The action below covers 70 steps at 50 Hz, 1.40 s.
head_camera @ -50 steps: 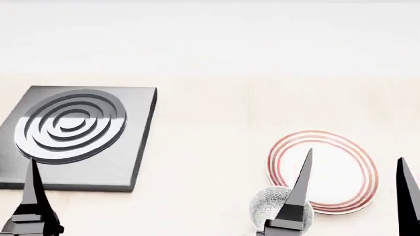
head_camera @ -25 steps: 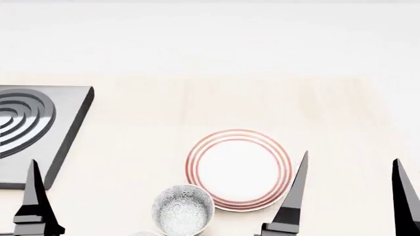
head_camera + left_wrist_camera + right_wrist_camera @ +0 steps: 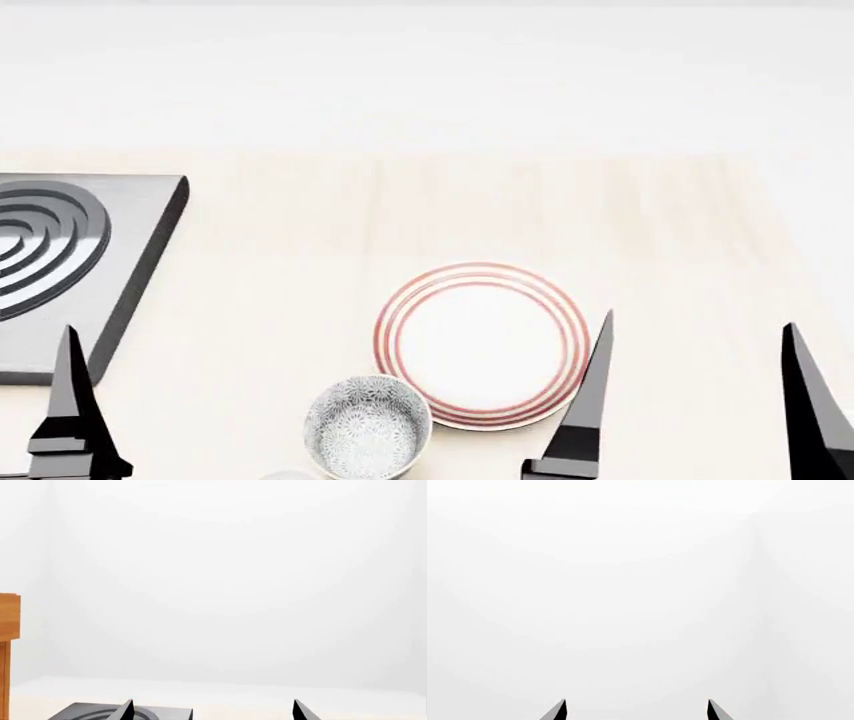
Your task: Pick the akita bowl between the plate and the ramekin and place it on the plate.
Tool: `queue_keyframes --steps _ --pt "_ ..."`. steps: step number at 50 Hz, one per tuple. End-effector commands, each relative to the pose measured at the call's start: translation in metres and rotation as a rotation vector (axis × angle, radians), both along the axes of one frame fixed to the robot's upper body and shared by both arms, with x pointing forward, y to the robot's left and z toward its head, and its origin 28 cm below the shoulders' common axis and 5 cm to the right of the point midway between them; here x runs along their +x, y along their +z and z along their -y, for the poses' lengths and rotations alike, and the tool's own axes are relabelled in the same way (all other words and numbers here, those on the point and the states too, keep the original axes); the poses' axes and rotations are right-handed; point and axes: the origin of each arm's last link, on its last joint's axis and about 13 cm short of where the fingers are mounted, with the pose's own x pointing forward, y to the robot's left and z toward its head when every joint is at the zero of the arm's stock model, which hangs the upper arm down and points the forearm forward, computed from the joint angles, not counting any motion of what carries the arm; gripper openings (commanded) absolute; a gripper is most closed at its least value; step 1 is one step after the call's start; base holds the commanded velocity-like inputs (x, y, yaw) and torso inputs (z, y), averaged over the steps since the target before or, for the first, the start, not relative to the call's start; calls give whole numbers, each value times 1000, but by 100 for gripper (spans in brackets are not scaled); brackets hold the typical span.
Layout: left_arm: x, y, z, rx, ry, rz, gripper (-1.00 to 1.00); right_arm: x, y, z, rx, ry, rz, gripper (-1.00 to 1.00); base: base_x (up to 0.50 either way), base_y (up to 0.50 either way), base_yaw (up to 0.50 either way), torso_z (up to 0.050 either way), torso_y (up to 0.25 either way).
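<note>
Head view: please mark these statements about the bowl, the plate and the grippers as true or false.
1. The grey speckled round bowl sits on the white red-ringed plate. False: it stands on the table beside the plate.
2. The right gripper is open and empty. True.
3. The dark grey square burner block with concentric rings is to the right of the plate. False: it is to the left.
4. The left gripper holds nothing. True.
</note>
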Motion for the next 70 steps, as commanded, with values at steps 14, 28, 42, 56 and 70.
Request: queue_keyframes --steps 14,28,42,56,70 --pt "1 -2 -2 17 1 -8 100 3 -1 -1 -44 -24 -27 100 265 0 0 0 0" --pt "1 -2 -3 15 -4 -6 100 3 -2 -1 -48 -26 -29 100 0 0 0 45 0" --pt "2 -2 -3 8 -21 -25 100 3 -2 -1 -48 -18 -38 100 0 0 0 50 0" --pt "1 0 -2 -7 -47 -40 100 5 -3 0 -11 34 -78 100 0 0 0 50 0" --pt "5 2 -3 10 -20 -72 100 11 14 7 -94 193 -209 100 0 0 0 29 0"
